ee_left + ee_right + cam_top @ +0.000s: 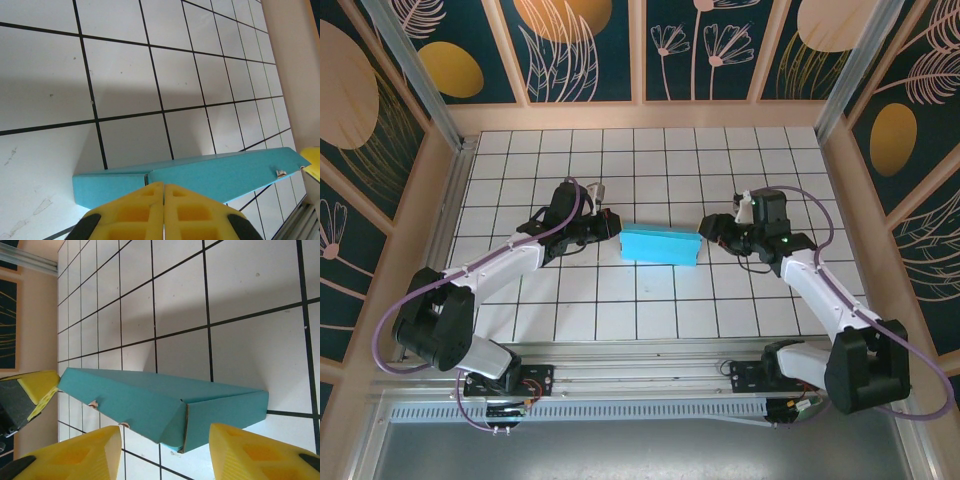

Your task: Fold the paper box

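Observation:
The paper box [660,244] sits assembled on the tiled table, a turquoise rectangle about two tiles wide. My left gripper [613,226] is at its left end. In the left wrist view the yellow fingers [190,210] are pressed together with nothing between them, and the gripper [163,184] touches the end wall of the box [220,172]. My right gripper [708,228] is at the right end. In the right wrist view it [165,432] stands open, and the near corner of the box [150,400] sits just ahead of the gap, touching neither finger.
White tiled floor surrounds the box, with wooden walls [640,118] at the back and sides. A metal rail [650,350] runs along the near edge by the arm bases. The left gripper's yellow finger [30,390] shows beyond the box's far end.

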`<move>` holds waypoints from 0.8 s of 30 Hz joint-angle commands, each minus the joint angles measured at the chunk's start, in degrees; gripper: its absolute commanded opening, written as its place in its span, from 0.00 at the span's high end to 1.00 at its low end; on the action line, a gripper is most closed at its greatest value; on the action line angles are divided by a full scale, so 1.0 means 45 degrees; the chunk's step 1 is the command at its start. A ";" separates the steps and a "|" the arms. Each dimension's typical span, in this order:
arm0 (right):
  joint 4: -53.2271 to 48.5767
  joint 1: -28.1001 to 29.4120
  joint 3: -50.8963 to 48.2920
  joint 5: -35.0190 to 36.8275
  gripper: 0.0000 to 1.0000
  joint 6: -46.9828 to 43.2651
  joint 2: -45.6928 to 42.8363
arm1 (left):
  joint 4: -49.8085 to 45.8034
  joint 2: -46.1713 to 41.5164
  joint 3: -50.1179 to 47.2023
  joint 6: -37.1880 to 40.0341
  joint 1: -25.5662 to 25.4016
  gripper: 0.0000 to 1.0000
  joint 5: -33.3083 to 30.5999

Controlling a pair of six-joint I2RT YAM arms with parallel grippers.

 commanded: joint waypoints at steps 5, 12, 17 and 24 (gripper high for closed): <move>0.1452 -0.0157 -0.0559 -0.0803 0.55 0.0800 0.0262 | -0.2045 0.0605 -0.0430 0.0231 0.0031 0.94 -0.0462; 0.1721 -0.0172 -0.1000 -0.0949 0.66 0.0925 0.0326 | -0.2047 0.0615 -0.0404 0.0224 0.0031 0.94 -0.0438; 0.1805 -0.0218 -0.1250 -0.0912 0.69 0.0944 0.0306 | -0.2045 0.0625 -0.0398 0.0229 0.0031 0.94 -0.0420; 0.1876 -0.0230 -0.1799 -0.0501 0.74 0.0951 0.0306 | -0.2027 0.0595 -0.0471 0.0208 0.0031 0.94 -0.0420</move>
